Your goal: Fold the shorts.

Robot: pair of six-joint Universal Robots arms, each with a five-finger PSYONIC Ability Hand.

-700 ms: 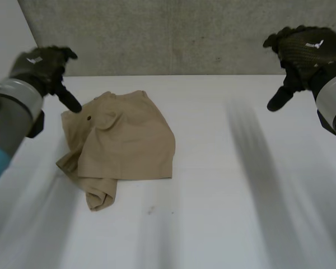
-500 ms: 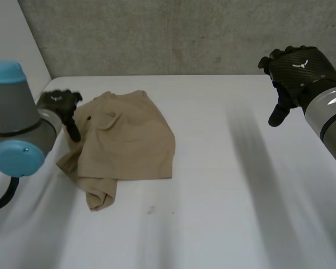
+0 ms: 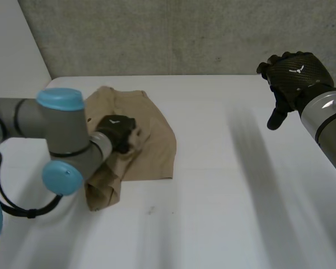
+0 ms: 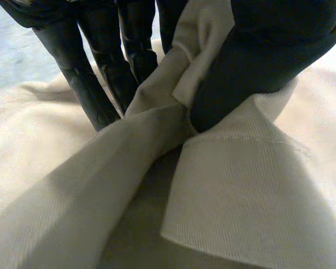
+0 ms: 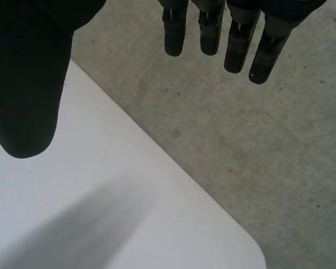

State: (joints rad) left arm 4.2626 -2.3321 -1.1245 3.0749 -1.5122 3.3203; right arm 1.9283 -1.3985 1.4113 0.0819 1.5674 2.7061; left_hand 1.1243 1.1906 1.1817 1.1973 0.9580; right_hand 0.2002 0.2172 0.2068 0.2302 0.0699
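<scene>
- Khaki shorts (image 3: 151,140) lie bunched on the white table (image 3: 224,213), left of centre in the head view, their long axis running from the far edge toward the camera.
- Left hand (image 3: 119,131) sits on their middle, its fingers (image 4: 95,84) and thumb clamped on a raised fold.
- Right hand (image 3: 294,75) hangs at upper right, well apart, fingers straight and empty.

We see a big flat white table (image 3: 224,213) with a smooth top. Behind it stands a rough grey concrete wall (image 3: 185,33) with little dark spots. A plain smooth white wall (image 3: 11,50) meets it on the left of the head view. The table's rounded corner (image 5: 229,246) lies against more grey concrete (image 5: 257,140).
</scene>
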